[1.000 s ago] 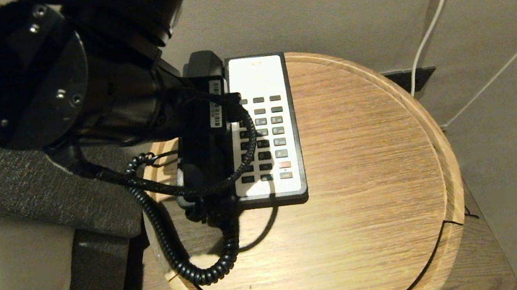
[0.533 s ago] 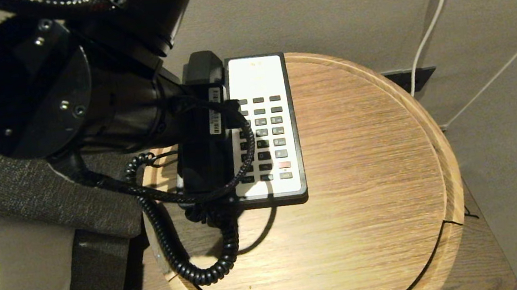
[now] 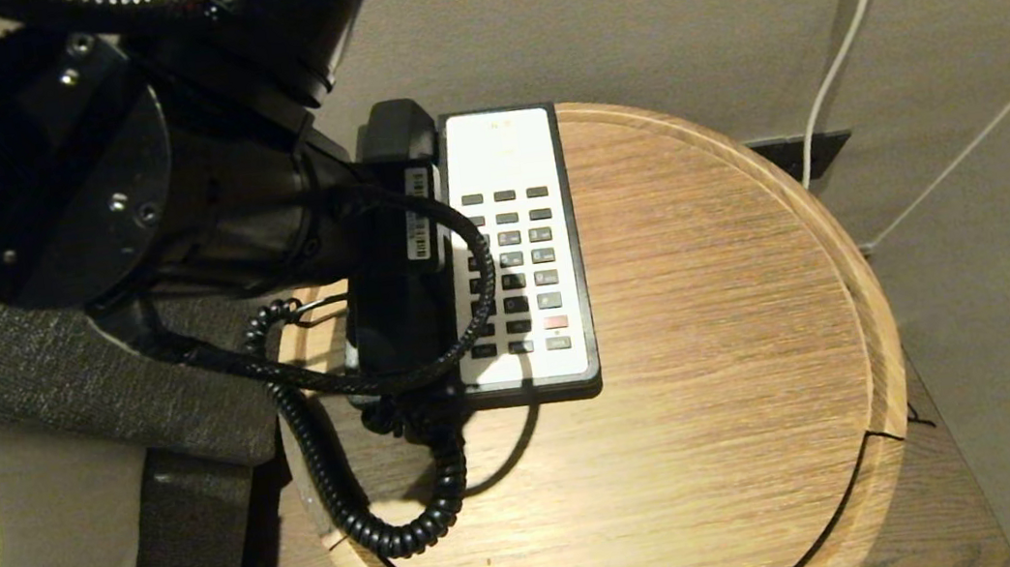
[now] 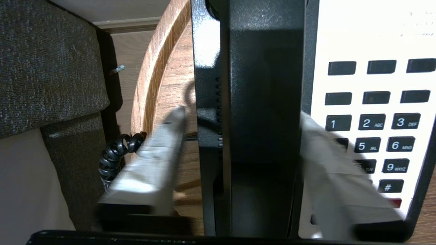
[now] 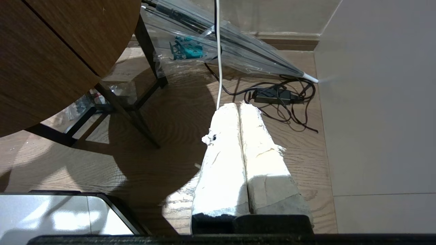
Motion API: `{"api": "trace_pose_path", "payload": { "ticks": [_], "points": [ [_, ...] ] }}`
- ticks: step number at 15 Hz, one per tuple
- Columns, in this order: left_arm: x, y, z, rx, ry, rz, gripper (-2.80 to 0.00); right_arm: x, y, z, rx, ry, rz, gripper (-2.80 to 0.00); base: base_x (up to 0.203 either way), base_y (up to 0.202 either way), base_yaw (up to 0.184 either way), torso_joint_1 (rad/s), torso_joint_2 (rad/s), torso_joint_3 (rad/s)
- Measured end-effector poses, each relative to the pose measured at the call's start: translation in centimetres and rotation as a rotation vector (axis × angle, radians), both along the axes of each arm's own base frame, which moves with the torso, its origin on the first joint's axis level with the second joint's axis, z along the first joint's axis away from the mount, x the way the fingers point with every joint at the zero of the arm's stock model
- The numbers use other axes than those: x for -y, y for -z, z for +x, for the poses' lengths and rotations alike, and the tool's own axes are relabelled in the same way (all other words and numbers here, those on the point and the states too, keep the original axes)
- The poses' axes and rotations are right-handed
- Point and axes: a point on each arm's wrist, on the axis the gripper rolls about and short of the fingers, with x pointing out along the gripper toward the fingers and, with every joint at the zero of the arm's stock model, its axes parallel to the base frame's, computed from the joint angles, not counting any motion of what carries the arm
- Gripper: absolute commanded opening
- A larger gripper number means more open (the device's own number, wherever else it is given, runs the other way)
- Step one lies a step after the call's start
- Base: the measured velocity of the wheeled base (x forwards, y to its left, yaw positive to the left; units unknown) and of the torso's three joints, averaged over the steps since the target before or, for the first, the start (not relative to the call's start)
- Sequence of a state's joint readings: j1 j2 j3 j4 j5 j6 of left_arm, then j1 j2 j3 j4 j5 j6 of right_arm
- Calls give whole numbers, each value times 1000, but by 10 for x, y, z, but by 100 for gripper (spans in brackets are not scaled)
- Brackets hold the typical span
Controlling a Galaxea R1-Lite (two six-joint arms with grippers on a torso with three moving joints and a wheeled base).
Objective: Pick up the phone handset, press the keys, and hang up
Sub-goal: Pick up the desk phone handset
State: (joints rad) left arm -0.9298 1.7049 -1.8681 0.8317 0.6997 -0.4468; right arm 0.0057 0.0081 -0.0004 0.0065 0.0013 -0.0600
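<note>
Left pincer straddles the phone handset in its cradle on the table, fingers partly open either side, across its long axis, no grip yet. Right pincer closed, parked.

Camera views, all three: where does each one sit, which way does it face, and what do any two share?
Head view: high on the robot, facing down at the round table and phone; the left arm fills the left.
Left wrist view: behind the left end effector, facing down at the handset, one finger either side.
Right wrist view: behind the right end effector, fingers together, facing the floor.
Shared: head and left wrist both show handset, keypad and coiled cord.
</note>
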Motion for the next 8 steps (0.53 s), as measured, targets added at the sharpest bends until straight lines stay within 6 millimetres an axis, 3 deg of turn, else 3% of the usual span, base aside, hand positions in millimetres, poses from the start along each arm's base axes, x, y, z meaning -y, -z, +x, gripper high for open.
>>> {"api": "trace_pose_path", "payload": {
  "ticks": [8],
  "points": [
    [-1,-1,-1,1,1,-6,-280,0,0,0,0,0,0,-280,0,0,0,0,0,0]
  ]
}}
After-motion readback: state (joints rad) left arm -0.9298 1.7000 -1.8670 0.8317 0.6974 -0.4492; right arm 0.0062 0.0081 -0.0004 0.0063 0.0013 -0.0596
